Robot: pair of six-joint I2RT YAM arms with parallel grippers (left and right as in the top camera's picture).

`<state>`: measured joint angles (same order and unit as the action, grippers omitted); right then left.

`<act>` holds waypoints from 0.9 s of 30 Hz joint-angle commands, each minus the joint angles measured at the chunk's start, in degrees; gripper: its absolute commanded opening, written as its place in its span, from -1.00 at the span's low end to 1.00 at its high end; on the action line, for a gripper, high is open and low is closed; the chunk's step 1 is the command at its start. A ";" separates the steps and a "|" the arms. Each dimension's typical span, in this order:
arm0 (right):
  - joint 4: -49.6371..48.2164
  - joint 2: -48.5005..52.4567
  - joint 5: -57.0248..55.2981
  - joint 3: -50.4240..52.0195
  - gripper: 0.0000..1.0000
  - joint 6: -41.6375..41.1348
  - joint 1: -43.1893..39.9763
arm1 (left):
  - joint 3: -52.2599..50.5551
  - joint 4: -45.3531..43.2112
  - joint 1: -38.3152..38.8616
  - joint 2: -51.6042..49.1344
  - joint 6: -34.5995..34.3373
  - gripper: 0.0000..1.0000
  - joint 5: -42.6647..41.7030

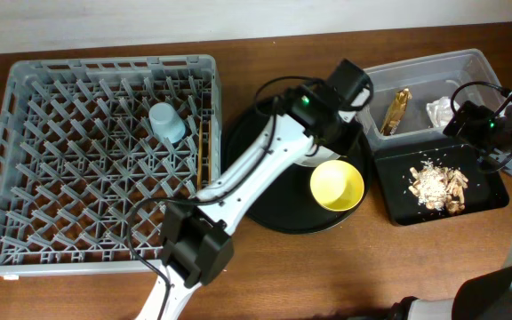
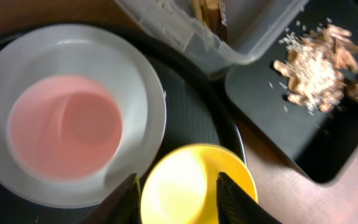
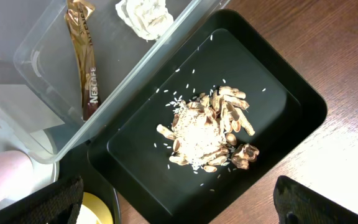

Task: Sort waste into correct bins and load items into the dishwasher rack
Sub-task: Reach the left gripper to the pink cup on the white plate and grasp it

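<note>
Waste looks sorted: shiny gold-brown wrapper (image 3: 83,62) and crumpled white tissue (image 3: 143,15) lie in the clear plastic tub (image 3: 20,31), beige food scraps (image 3: 207,137) in the shallow black tray (image 3: 275,84). Left gripper (image 2: 179,202) is partly open over the round yellow bowl (image 2: 188,177) (likely next for the grey plastic rack (image 1: 105,64)); right gripper (image 3: 185,202) gapes empty.

Overhead the light falls soft and even. My left wrist view is dim, its pink cup (image 2: 64,127) blurred.
</note>
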<state>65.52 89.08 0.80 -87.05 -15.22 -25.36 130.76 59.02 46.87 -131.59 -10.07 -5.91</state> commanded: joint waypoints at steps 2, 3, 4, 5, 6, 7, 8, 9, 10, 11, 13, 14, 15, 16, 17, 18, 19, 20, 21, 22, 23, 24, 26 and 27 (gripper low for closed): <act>0.02 -0.85 0.07 -0.28 0.97 -0.52 -0.15 | -7.32 -8.33 1.62 0.79 0.31 -0.34 7.58; 0.00 -0.85 0.07 -0.28 0.97 -0.52 -0.15 | -8.76 -10.14 1.75 0.79 0.31 -0.34 9.03; 0.02 -0.85 0.07 -0.28 0.97 -0.52 -0.15 | -10.10 -11.74 1.84 0.79 0.31 -0.35 10.64; 0.02 -0.85 0.07 -0.28 0.97 -0.52 -0.15 | -11.21 -13.07 1.84 0.79 0.28 -0.35 11.93; 0.02 -0.85 0.07 -0.28 0.97 -0.52 -0.15 | -12.59 -15.06 1.84 0.79 0.28 -0.36 13.64; 0.02 -0.85 0.07 -0.28 0.97 -0.52 -0.15 | -13.14 -15.91 1.84 0.79 0.31 -0.36 14.56; 0.02 -0.85 0.07 -0.28 0.97 -0.52 -0.15 | -13.77 -16.83 1.84 0.76 0.28 -0.36 15.80; 0.02 -0.85 0.07 -0.28 0.97 -0.52 -0.15 | -13.90 -17.18 1.84 0.76 0.28 -0.36 16.83; 0.02 -0.85 0.07 -0.28 0.97 -0.52 -0.15 | -13.90 -17.68 1.81 0.76 0.31 -0.36 17.84; 0.02 -0.85 0.07 -0.28 0.97 -0.52 -0.15 | -13.90 -17.94 1.79 0.76 0.31 -0.36 17.94; 0.00 -0.85 0.07 -0.28 0.97 -0.52 -0.15 | -13.90 -18.27 1.77 0.76 0.28 -0.38 17.75; 0.02 -0.85 0.07 -0.28 0.97 -0.52 -0.15 | -13.94 -18.25 1.77 0.76 0.28 -0.44 17.73; 0.02 -0.85 0.07 -0.28 0.97 -0.52 -0.15 | -14.14 -18.27 1.77 0.76 0.28 -0.45 17.75; 0.00 -0.85 0.07 -0.28 0.97 -0.52 -0.15 | -14.36 -18.27 1.77 0.76 0.28 -0.46 17.75; 0.02 -0.85 0.07 -0.28 0.97 -0.50 -0.15 | -14.53 -18.23 1.79 0.76 0.28 -0.46 17.73; 0.02 -0.85 0.07 -0.28 0.97 -0.52 -0.15 | -14.86 -18.23 1.79 0.66 0.28 -0.46 17.75; 0.02 -0.85 0.07 -0.28 0.97 -0.52 -0.15 | -15.54 -18.32 1.84 0.66 0.28 -0.46 17.77; 0.00 -0.85 0.07 -0.28 0.97 -0.52 -0.15 | -15.63 -18.29 1.84 0.66 0.31 -0.47 17.77; 0.02 -0.85 0.07 -0.28 0.97 -0.52 -0.15 | -15.82 -18.32 1.81 0.66 0.31 -0.47 17.79; 0.02 -0.85 0.07 -0.28 0.97 -0.52 -0.15 | -15.89 -18.34 1.81 0.66 0.31 -0.48 17.79; 0.02 -0.85 0.07 -0.28 0.97 -0.52 -0.15 | -15.89 -18.34 1.81 0.66 0.31 -0.48 17.79; 0.02 -0.85 0.07 -0.28 0.97 -0.52 -0.15 | -15.91 -18.32 1.81 0.66 0.31 -0.49 17.77; 0.02 -0.85 0.07 -0.28 0.97 -0.52 -0.15 | -16.37 -18.32 1.81 0.66 0.31 -0.50 17.77; 0.00 -0.85 0.07 -0.28 0.97 -0.52 -0.15 | -16.52 -18.27 1.84 0.35 0.31 -0.55 17.77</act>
<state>65.54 89.08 0.78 -87.05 -15.22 -25.36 115.50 40.84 48.64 -131.59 -10.11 11.03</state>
